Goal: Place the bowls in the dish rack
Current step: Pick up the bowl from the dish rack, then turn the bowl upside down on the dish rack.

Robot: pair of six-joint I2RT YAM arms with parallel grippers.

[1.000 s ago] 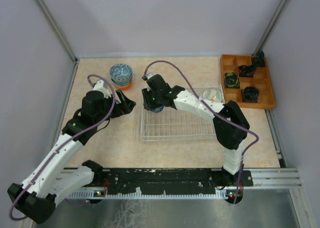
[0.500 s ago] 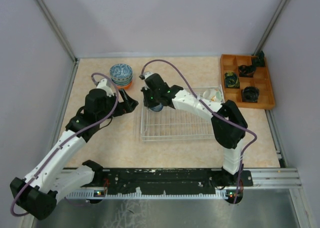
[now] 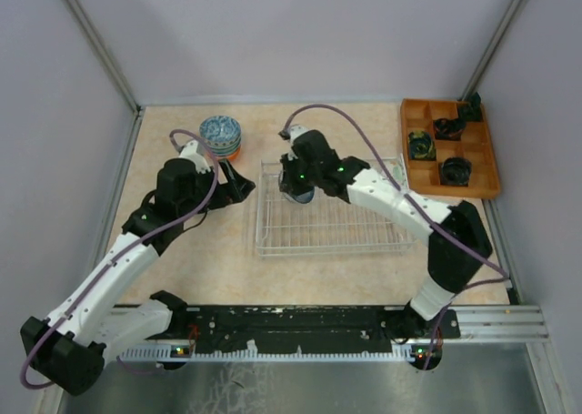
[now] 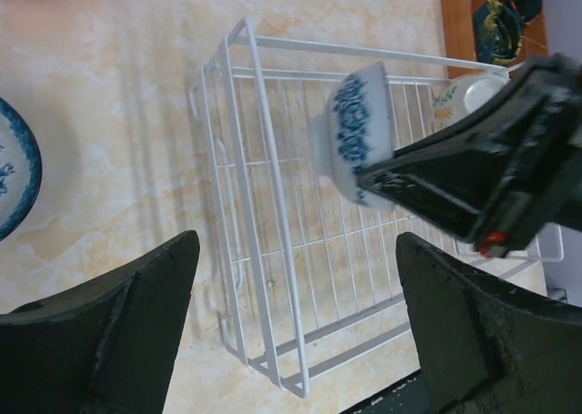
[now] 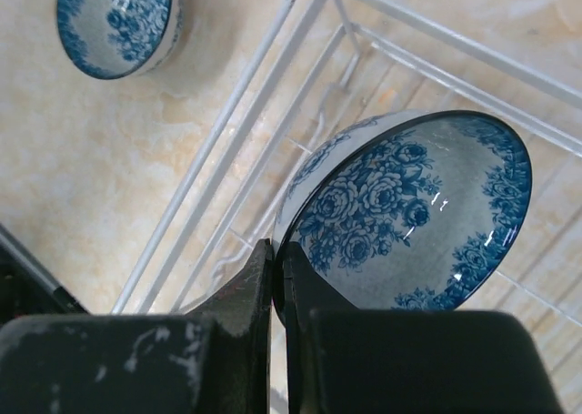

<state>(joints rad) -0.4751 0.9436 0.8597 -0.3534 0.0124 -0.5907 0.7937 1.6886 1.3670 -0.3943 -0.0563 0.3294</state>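
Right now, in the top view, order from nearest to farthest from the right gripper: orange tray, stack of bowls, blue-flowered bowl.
1. blue-flowered bowl: held in the right gripper, over the dish rack.
2. stack of bowls: left, farther back.
3. orange tray: far right corner.

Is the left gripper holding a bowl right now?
No. The left gripper stands wide open and empty; the right gripper pinches the blue-patterned bowl by its rim.

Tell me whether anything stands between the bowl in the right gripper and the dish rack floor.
Nothing visible does. The right gripper holds the bowl by its rim over the bare left end of the dish rack; the other bowl sits in the far right corner.
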